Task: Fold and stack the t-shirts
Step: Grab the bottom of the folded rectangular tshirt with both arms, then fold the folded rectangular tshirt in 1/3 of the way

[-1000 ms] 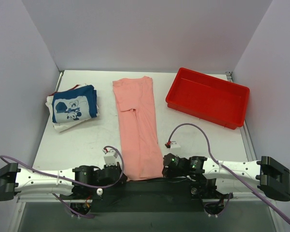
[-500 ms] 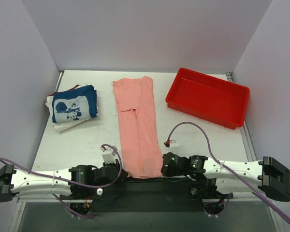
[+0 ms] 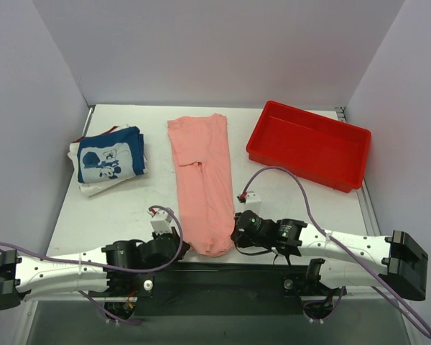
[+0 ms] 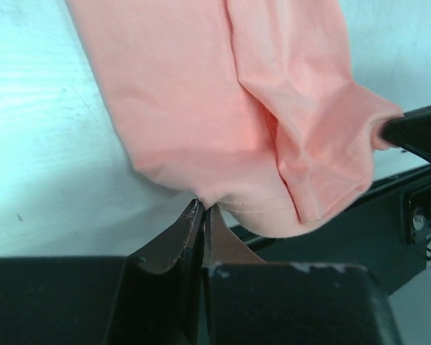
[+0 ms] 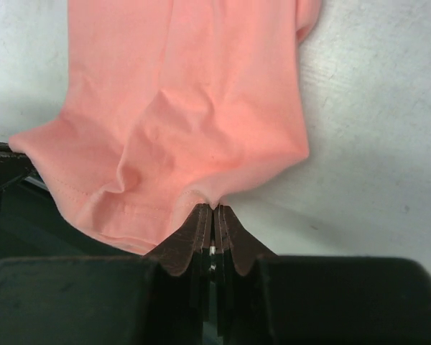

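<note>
A salmon-pink t-shirt [image 3: 203, 180] lies as a long folded strip down the middle of the table. My left gripper [image 3: 182, 248] is shut on its near left hem corner [image 4: 201, 201]. My right gripper [image 3: 234, 234] is shut on the near right hem corner [image 5: 214, 207]. Between the two grips the hem is lifted and bunched, sagging toward the table's near edge. A folded navy t-shirt with a white cartoon mouse print [image 3: 110, 158] tops a small pile at the left, over white cloth [image 3: 93, 188] with a red edge peeking out behind.
A red plastic tray [image 3: 309, 144] stands at the back right. The table's near edge and the black base rail [image 3: 223, 277] run just below the lifted hem. Purple cables loop over both arms.
Both grippers have moved away from the near edge with the pink hem, drawing the near end up the table. The strip now ends shorter and rounded at the front.
</note>
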{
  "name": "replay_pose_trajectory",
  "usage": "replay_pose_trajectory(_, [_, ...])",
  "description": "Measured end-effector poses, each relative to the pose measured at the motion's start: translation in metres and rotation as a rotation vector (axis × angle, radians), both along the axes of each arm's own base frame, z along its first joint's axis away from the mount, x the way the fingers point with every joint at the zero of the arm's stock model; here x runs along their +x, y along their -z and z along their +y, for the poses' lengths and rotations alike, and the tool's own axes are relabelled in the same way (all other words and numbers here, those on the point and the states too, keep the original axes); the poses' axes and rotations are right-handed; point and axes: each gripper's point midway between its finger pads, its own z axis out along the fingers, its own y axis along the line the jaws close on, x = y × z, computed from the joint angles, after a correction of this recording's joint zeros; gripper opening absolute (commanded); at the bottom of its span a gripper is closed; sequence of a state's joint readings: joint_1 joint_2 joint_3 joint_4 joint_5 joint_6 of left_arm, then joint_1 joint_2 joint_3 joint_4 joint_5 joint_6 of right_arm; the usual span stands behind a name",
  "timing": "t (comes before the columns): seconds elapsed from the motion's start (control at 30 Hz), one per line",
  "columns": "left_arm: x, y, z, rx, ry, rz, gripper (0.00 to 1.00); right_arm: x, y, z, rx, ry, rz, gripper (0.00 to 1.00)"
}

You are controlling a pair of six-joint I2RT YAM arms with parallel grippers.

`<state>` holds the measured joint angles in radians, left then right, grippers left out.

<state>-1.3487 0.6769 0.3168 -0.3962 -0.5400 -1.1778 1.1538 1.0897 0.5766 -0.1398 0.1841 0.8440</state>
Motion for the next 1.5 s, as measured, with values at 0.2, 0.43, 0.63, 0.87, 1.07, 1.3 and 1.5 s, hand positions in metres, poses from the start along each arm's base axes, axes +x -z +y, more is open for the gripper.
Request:
replay_pose_trajectory(0.2, [0.023,0.002,0.006,0.032,-0.036,-0.014,0.0,0.021,-0.003,-0.003,-0.028,0.029,-0.018,0.0])
replay_pose_trajectory(0.43, [0.051,0.004,0.013,0.05,-0.063,-0.023,0.0,0.054,-0.005,0.001,-0.043,0.072,-0.023,0.0])
replay_pose_trajectory(0.63, [0.081,0.003,0.023,0.05,-0.106,-0.032,0.0,0.09,-0.012,0.015,-0.046,0.09,-0.03,0.0])
replay_pose_trajectory(0.87, [0.129,-0.008,0.03,0.011,-0.158,-0.06,0.0,0.141,-0.016,0.032,-0.033,0.112,-0.022,0.0])
replay_pose_trajectory(1.07, [0.17,-0.008,0.038,-0.031,-0.194,-0.061,0.0,0.184,-0.008,0.036,-0.004,0.136,0.019,0.0])
replay_pose_trajectory(1.3, [0.217,-0.021,0.034,-0.083,-0.183,-0.09,0.0,0.232,-0.013,0.045,0.044,0.147,0.027,0.0])
replay_pose_trajectory(1.5, [0.252,-0.01,0.039,-0.097,-0.195,-0.069,0.0,0.267,-0.013,0.052,0.068,0.149,0.023,0.0])
